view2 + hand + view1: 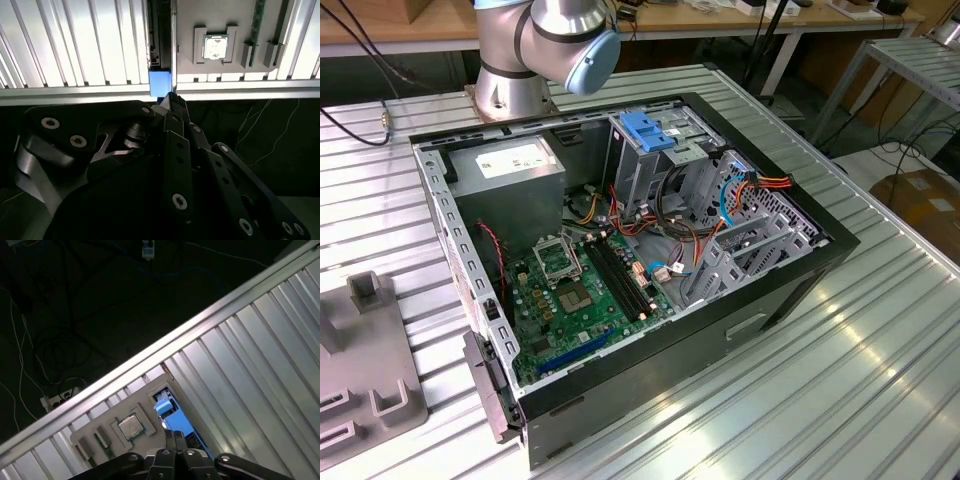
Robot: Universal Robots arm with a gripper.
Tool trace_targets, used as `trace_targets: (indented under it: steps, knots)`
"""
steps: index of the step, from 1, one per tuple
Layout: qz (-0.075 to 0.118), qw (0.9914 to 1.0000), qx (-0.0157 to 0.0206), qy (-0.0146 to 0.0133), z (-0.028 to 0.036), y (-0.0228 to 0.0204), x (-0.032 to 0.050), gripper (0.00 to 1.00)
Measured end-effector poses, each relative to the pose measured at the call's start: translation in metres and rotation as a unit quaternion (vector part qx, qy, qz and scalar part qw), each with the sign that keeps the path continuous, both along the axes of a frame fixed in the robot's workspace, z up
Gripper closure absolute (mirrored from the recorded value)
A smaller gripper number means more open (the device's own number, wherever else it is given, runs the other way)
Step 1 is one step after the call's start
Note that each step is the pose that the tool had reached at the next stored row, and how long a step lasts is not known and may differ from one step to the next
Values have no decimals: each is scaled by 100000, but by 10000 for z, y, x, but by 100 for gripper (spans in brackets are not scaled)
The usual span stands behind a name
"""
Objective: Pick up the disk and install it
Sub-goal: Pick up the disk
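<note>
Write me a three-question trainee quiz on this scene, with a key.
1. True or false: the disk already sits inside the computer case.
2. In the second wrist view, the gripper is nearest to: A the disk, B a keyboard, C a screwdriver.
3. Fill in: in the exterior view, the bracket topping the drive cage is coloured ____.
Key: 1 false; 2 A; 3 blue.

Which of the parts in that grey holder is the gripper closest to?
The disk with the bright blue end, standing on edge right by the gripper; the square silver chip and green memory stick sit farther aside.
</note>
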State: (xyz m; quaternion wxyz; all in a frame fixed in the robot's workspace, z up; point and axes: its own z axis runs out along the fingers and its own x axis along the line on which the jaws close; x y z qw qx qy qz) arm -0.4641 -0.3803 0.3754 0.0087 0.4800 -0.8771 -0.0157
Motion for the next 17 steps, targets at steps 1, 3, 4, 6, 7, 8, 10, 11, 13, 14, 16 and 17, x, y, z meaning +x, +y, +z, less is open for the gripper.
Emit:
trace_targets:
  steps: [1, 3, 4, 6, 7, 8, 10, 11, 13, 14, 16, 17]
  knots:
    - [823, 99997, -2, -76, -2, 0, 0, 90]
    - [2738, 99962, -23, -269, -8, 0, 0, 90]
    - [3746, 99929, -26, -357, -13, 0, 0, 90]
    - [5798, 99831, -49, -493, -21, 0, 0, 90]
    - [6694, 99774, -65, -542, -25, 0, 0, 90]
    - [8881, 99603, -105, -615, -32, 0, 0, 90]
    - [11850, 99293, -122, -664, -46, 0, 0, 77]
    - [12798, 99175, -126, -673, -53, 0, 0, 71]
    - [14578, 98929, -122, -686, -68, 0, 0, 64]
    - [15520, 98786, -116, -701, -76, 0, 0, 58]
    - [17203, 98506, -109, -733, -93, 0, 0, 52]
    - [18128, 98340, -106, -755, -103, 0, 0, 52]
